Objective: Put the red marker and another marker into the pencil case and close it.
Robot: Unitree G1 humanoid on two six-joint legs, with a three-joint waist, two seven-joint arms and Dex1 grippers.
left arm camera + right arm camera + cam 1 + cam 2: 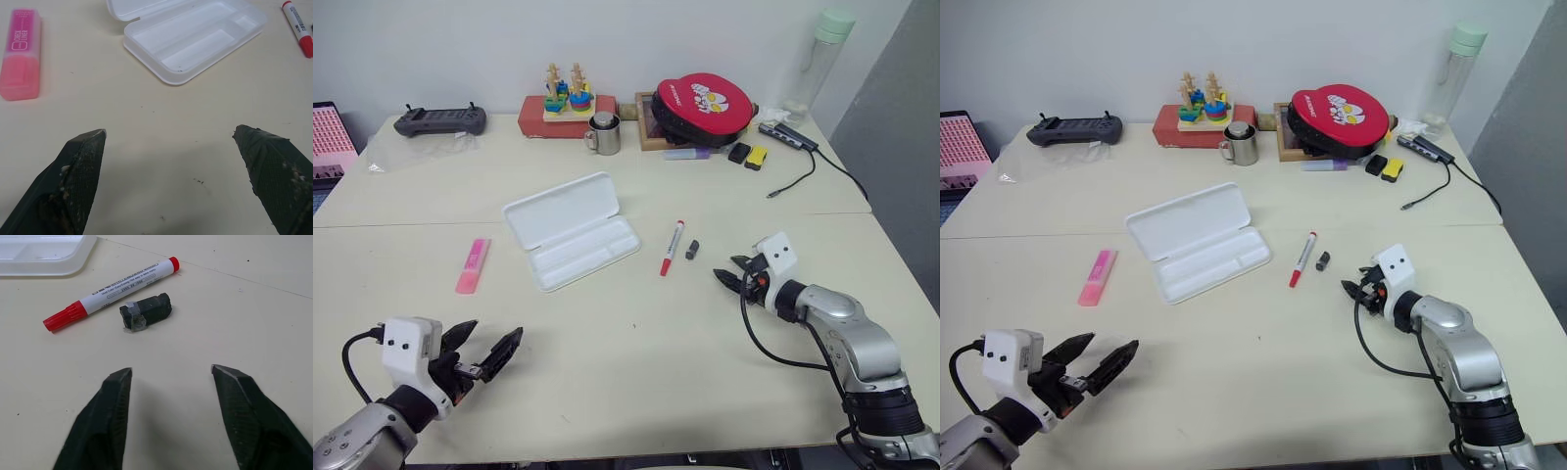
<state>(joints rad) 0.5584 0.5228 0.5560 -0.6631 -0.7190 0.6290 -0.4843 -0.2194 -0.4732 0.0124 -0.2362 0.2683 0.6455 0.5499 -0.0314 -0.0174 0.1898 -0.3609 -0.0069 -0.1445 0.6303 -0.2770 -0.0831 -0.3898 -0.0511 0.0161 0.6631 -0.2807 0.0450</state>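
Right gripper [171,372] low over the table [636,392], black tapered fingers apart, nothing between them; just ahead, a small dark grey cap [145,312], chunky, with a scrap of clear tape on it. Beside the cap, lying flat, the red marker [110,293]: slim white barrel, printed label, ribbed red cap, red end. Left gripper [168,134] near the table's front edge, textured black fingers spread wide, empty, pointing toward the case.

Mid-table, the pencil case [573,235]: white plastic, rounded corners, hinged lid thrown back, divided tray bare. Well left of it, apart, the pink highlighter [473,264], flat and chunky, translucent cap. Red marker just right of the case, not touching.

Along the back wall: a black controller [440,119], a wooden stacking toy [568,93], a metal mug [603,133], a red round pouch [705,98], a purple marker [687,153], a tall bottle [822,59], a cabled hub [788,135]. Only the small dark grey cap between the right gripper and the red marker.

Right forearm bent inward, wrist angled left and slightly down.
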